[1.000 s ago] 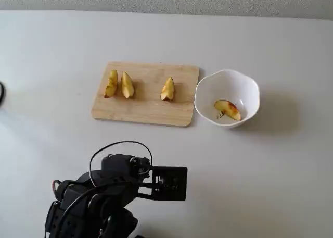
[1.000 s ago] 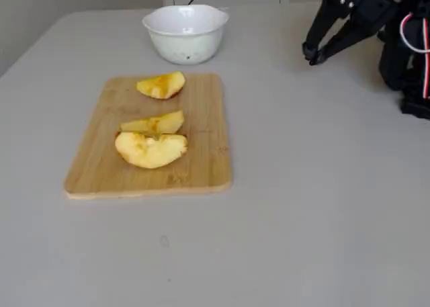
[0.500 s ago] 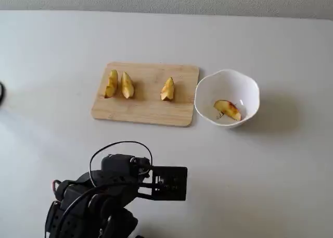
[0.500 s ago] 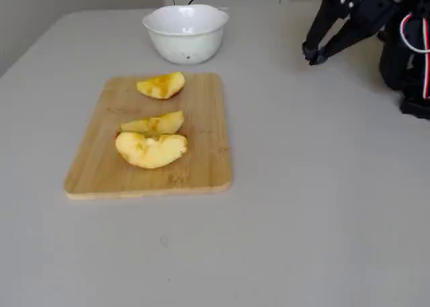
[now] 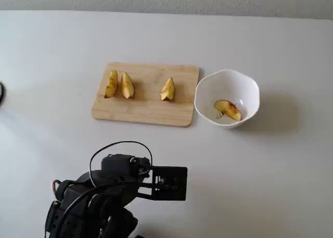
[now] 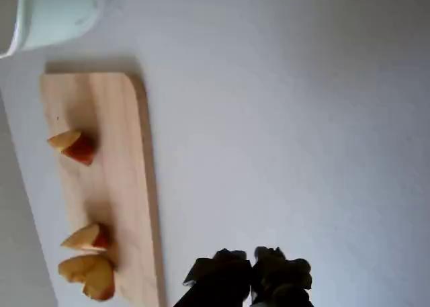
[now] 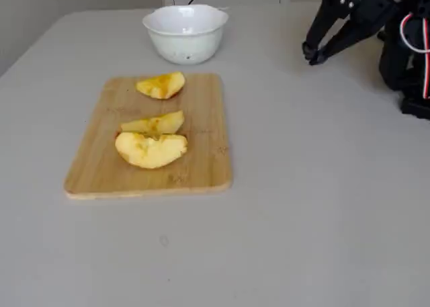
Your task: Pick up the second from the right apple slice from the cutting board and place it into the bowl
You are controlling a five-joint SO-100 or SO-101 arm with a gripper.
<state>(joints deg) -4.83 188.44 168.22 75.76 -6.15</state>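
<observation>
White glossy bowl [image 5: 250,87], light tan wooden cutting board [image 5: 145,110], pale yellow, red-skinned apple slice [image 5: 227,109], black tool [image 7: 313,54]

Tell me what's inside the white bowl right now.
One apple slice lies inside the white bowl, seen in a fixed view. A small dark mark shows beside it; the slice covers part of the bottom. Another fixed view shows only the bowl's outside.

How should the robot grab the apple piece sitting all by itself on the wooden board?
Probably from straight above, jaws closing across the lone apple slice's thin middle. It lies apart from the other two slices on the cutting board, so both sides are free; its long curved ends would slip.
</observation>
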